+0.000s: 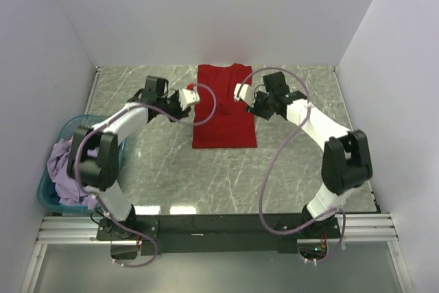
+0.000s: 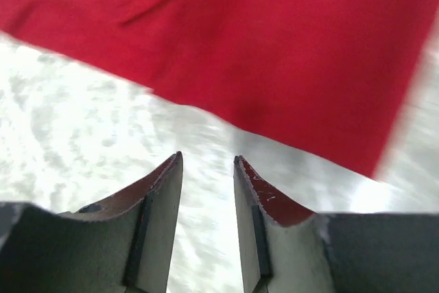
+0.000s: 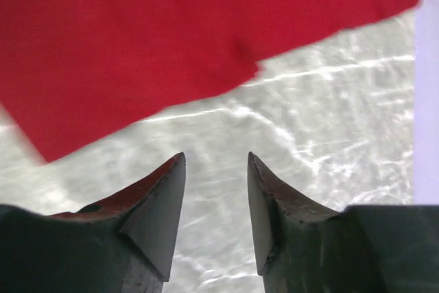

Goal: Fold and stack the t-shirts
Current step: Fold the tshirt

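A red t-shirt (image 1: 224, 104) lies flat on the marble table as a narrow upright rectangle, its sides folded in. It fills the top of the left wrist view (image 2: 226, 39) and the right wrist view (image 3: 171, 32). My left gripper (image 1: 192, 95) hovers at the shirt's left edge, open and empty (image 2: 208, 159). My right gripper (image 1: 241, 91) hovers at the shirt's right edge, open and empty (image 3: 216, 158). Both sets of fingers are over bare table, just off the cloth.
A teal basket (image 1: 48, 190) at the left table edge holds lavender clothes (image 1: 68, 169). White walls close in the table on the left, back and right. The arm bases stand on a black rail (image 1: 219, 224) at the near edge.
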Available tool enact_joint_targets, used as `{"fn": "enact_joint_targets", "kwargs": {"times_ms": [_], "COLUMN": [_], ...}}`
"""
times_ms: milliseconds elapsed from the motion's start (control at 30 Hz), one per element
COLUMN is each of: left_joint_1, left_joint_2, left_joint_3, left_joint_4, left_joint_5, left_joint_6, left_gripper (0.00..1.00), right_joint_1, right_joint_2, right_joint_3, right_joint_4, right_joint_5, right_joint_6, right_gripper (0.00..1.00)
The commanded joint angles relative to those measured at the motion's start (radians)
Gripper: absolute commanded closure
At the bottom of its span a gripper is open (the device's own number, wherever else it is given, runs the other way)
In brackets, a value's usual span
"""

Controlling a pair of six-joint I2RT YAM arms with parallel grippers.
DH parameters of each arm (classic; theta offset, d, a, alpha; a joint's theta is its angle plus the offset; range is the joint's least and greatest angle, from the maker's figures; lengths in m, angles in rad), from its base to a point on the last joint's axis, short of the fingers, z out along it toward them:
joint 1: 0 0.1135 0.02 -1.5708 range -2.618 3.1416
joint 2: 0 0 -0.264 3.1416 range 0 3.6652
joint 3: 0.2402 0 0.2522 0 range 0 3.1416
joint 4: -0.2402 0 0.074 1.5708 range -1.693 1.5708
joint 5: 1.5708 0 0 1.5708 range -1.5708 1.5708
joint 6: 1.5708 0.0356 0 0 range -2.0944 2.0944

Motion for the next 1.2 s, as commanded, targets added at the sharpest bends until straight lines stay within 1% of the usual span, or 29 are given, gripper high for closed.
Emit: {"fn": "enact_joint_targets", "kwargs": {"times_ms": [0, 133, 200, 367, 500, 700, 800, 833, 933, 967, 1000, 1067, 1100, 1133, 1167], "left_joint_1": [-0.039, -0.083, -0.105, -0.134, -0.161, -0.174, -0.175, -0.175, -0.177, -0.177, -0.177, -0.177, -0.177, -0.177, -0.178], "left_joint_2": [-0.112, -0.168, -0.182, -0.143, -0.12, -0.057, -0.034, -0.028, -0.016, -0.011, -0.008, -0.005, -0.005, -0.005, -0.008], "left_joint_3": [-0.166, -0.311, -0.359, -0.371, -0.388, -0.351, -0.331, -0.33, -0.318, -0.313, -0.31, -0.308, -0.31, -0.311, -0.31], "left_joint_4": [-0.028, 0.015, 0.05, 0.057, 0.097, 0.104, 0.1, 0.103, 0.092, 0.089, 0.087, 0.081, 0.08, 0.075, 0.069], "left_joint_5": [0.094, 0.081, 0.074, 0.055, 0.031, 0.002, -0.006, -0.009, -0.009, -0.008, -0.009, -0.006, -0.009, -0.009, -0.009], "left_joint_6": [0.099, 0.235, 0.261, 0.306, 0.321, 0.311, 0.315, 0.315, 0.318, 0.32, 0.32, 0.324, 0.326, 0.329, 0.33], "left_gripper": [0.59, 0.58, 0.59, 0.57, 0.57, 0.59, 0.61, 0.61, 0.66, 0.72, 0.76, 0.83, 0.85, 0.87, 0.92], "right_joint_1": [0.06, 0.132, 0.168, 0.188, 0.186, 0.186, 0.186, 0.186, 0.183, 0.183, 0.185, 0.185, 0.185, 0.185, 0.185], "right_joint_2": [-0.075, -0.082, -0.07, -0.011, 0.03, 0.041, 0.03, 0.026, 0.004, 0.003, 0.006, 0.018, 0.03, 0.036, 0.041], "right_joint_3": [-0.136, -0.241, -0.271, -0.281, -0.304, -0.31, -0.304, -0.307, -0.305, -0.305, -0.304, -0.299, -0.296, -0.293, -0.29], "right_joint_4": [-0.03, 0.028, 0.059, 0.073, 0.113, 0.107, 0.081, 0.076, 0.038, 0.03, 0.024, 0.024, 0.021, 0.018, 0.019], "right_joint_5": [-0.048, -0.013, 0.003, 0.03, 0.05, 0.057, 0.049, 0.041, 0.015, 0.012, 0.014, 0.027, 0.032, 0.037, 0.041], "right_joint_6": [-0.021, -0.041, -0.049, -0.064, -0.08, -0.089, -0.086, -0.087, -0.089, -0.089, -0.091, -0.092, -0.091, -0.091, -0.089], "right_gripper": [0.53, 0.55, 0.55, 0.55, 0.55, 0.55, 0.54, 0.52, 0.51, 0.52, 0.53, 0.57, 0.59, 0.64, 0.67]}}
